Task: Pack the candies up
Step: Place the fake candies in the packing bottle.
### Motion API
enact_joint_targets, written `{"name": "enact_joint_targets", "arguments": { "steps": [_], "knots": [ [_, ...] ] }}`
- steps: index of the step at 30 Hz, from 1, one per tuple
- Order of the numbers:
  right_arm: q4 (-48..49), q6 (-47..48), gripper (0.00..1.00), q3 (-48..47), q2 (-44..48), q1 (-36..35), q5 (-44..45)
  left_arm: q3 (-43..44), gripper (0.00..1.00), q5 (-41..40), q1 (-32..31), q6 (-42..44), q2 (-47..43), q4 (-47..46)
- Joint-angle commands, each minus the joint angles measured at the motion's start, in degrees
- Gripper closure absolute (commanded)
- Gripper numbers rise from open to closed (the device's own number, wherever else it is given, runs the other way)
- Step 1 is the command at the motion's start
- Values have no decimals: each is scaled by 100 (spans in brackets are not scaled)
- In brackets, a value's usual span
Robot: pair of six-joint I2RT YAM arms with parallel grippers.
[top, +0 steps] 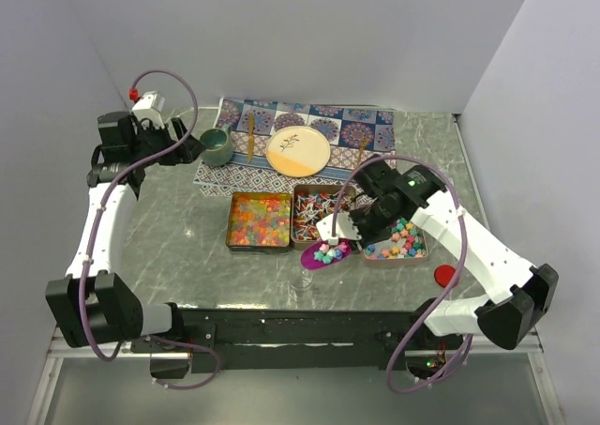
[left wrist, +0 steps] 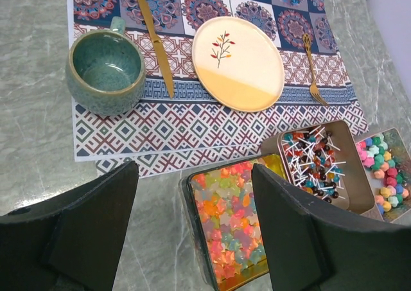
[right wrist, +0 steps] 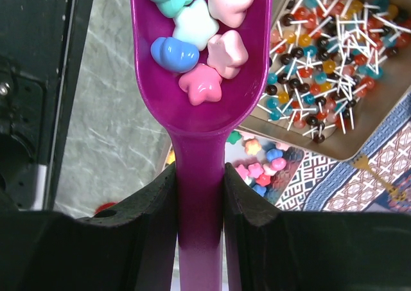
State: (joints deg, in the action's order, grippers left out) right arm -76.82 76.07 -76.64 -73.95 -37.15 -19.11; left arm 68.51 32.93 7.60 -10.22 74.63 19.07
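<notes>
Right arm bent over marble counter [top: 178, 247]. Right end effector [right wrist: 199, 188] pinches handle of glossy purple plastic scoop [right wrist: 200, 98]. Scoop bowl holds pastel star-shaped candies [right wrist: 196, 37] and hangs just before three rectangular metal tins [top: 228, 223] filled with other sweets. Left arm reaches far-left. Left end effector [left wrist: 192, 175] is spread, empty, near green ceramic mug [left wrist: 106, 63] on patterned placemat [left wrist: 192, 121]. Round red lid [top: 444, 275] lies right of tins.

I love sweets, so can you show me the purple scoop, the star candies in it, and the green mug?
purple scoop [right wrist: 200, 121]: right wrist view, bare bowl below the candies.
star candies [right wrist: 204, 85]: right wrist view, pink star nearest the handle.
green mug [left wrist: 106, 66]: left wrist view, inside bottom.
</notes>
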Motion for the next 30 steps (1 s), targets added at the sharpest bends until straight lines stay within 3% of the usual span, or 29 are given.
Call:
{"name": "enact_joint_targets", "arguments": {
  "steps": [1, 14, 30],
  "knots": [
    [-563, 197, 100, -316, -172, -231, 408, -101, 22, -49, 75, -68, -335, -281],
    [-589, 312, 100, -334, -330, -846, 1340, -558, 23, -111, 181, -252, -827, -606],
    [-589, -207, 100, -518, -576, -1637, 2711, -1094, 22, 56, 269, -560, -1372, -966]
  ]
}}
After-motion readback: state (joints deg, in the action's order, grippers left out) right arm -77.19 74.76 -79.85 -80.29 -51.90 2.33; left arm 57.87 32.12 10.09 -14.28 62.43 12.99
